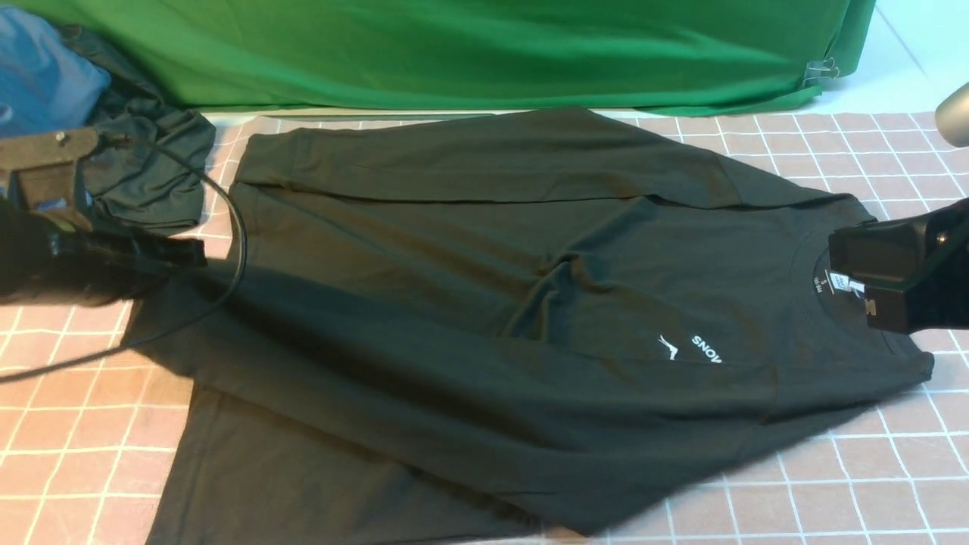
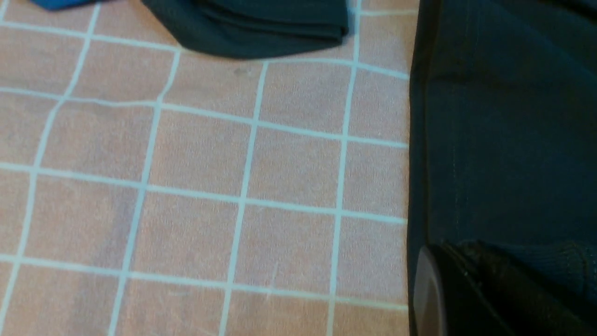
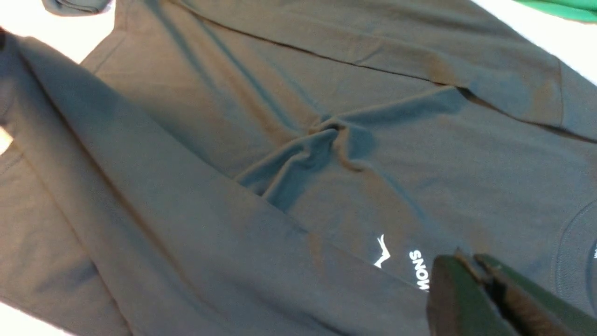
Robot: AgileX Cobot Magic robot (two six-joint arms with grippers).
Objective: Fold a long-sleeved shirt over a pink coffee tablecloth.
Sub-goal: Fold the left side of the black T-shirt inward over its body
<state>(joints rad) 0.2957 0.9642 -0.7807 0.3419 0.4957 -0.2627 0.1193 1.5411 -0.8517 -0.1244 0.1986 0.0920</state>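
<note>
The black long-sleeved shirt (image 1: 492,303) lies flat on the pink coffee tablecloth (image 1: 76,424), collar to the right and hem to the left. The far sleeve is folded over the body, the near one is still held up, and a small wrinkle sits mid-chest beside the white "SNOW" lettering (image 1: 708,348). My left gripper (image 1: 198,253) is shut, holding the near sleeve's end up by the middle of the hem. In the left wrist view its tips (image 2: 447,252) are over the shirt's edge (image 2: 503,116) beside the tablecloth (image 2: 210,186). My right gripper (image 1: 834,256) hovers over the collar, shut and empty. In the right wrist view, the right gripper (image 3: 466,256) is high above the shirt (image 3: 233,163).
A dark grey-green garment (image 1: 159,166) (image 2: 261,28) and a blue garment (image 1: 38,76) are bunched at the far left. Bright green cloth (image 1: 469,53) runs along the back. A black cable (image 1: 238,227) loops from the left arm over the shirt's hem.
</note>
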